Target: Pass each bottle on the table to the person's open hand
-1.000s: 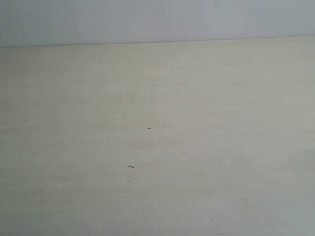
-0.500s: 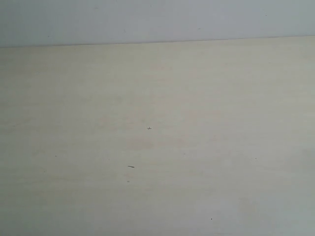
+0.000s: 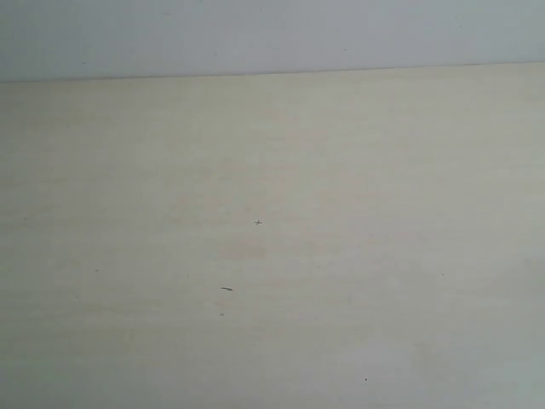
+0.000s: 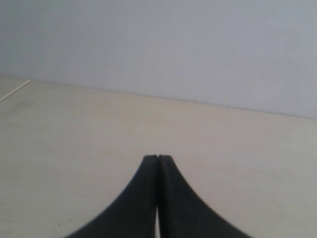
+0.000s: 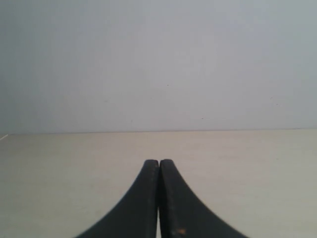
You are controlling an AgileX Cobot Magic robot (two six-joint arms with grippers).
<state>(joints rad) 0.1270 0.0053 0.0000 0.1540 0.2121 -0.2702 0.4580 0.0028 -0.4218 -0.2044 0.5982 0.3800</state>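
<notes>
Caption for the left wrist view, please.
Left gripper shut, holding nothing, pointing across the pale table toward a plain wall; nothing else in view.

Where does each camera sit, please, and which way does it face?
Exterior view: off the arms, looking down across the table to the grey wall; no robot part shows.
Left wrist view: on the left wrist, facing past the shut left tool toward the wall.
Right wrist view: likewise, past the shut right tool.
Shared: all show table and wall.
</notes>
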